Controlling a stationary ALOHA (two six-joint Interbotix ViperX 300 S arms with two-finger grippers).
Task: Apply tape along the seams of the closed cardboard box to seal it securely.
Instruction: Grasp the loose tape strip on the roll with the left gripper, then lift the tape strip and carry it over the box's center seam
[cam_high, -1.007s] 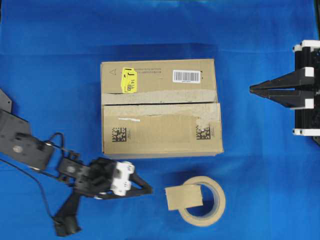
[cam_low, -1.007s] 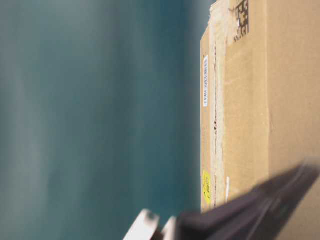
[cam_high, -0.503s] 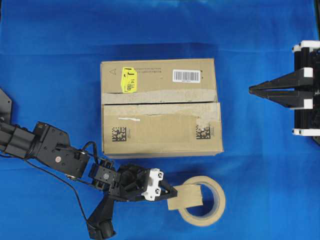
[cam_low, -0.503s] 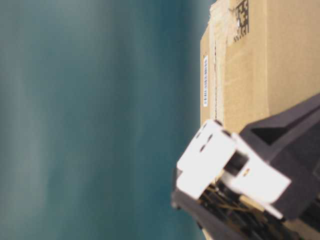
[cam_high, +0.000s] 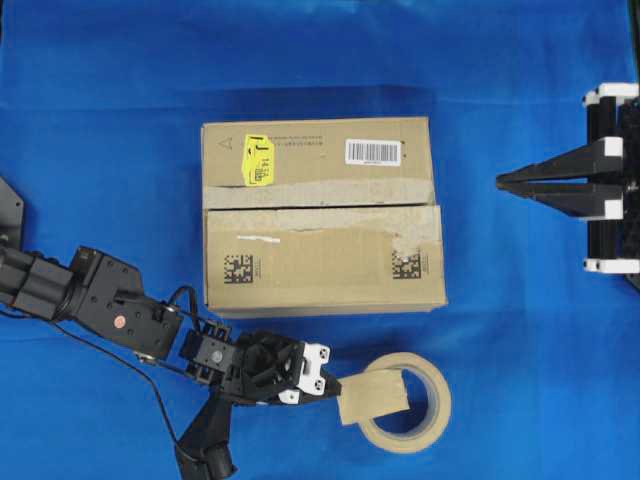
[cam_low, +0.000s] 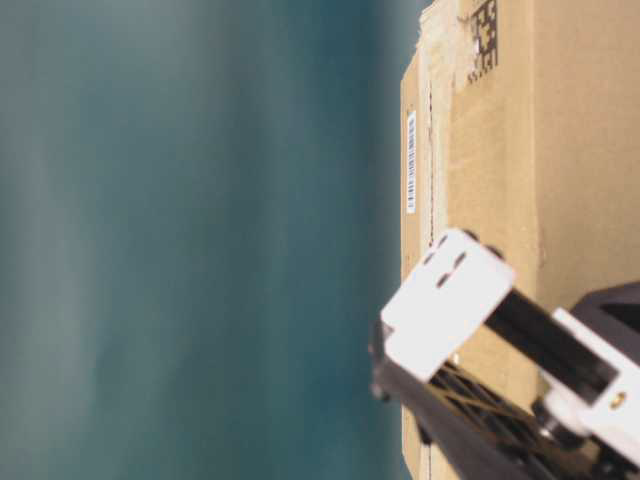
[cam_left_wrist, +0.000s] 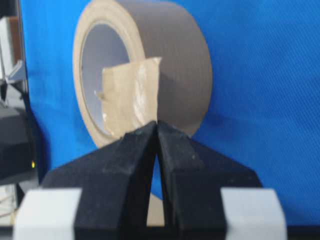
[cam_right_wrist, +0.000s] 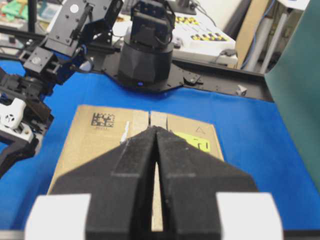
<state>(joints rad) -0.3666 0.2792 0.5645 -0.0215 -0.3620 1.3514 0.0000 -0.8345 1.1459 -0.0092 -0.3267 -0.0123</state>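
**Jaws close on the tape piece**

The jaws of the left gripper (cam_high: 333, 385), wide apart a second ago while the arm was well left of the roll, have reached in and pinched together on the near edge of the tape (cam_high: 374, 397). In the left wrist view the tips meet on the lower corner of that tape (cam_left_wrist: 131, 104), which leans on the tape roll (cam_high: 412, 401) on the blue surface (cam_high: 520, 330). The piece looks slightly tilted now, so the grip probably has it. The right gripper (cam_high: 503, 181) waits with jaws together, holding nothing, beside the cardboard box (cam_high: 322, 215). The seams (cam_high: 320, 207) have no fresh tape yet; lifting the piece over comes next.
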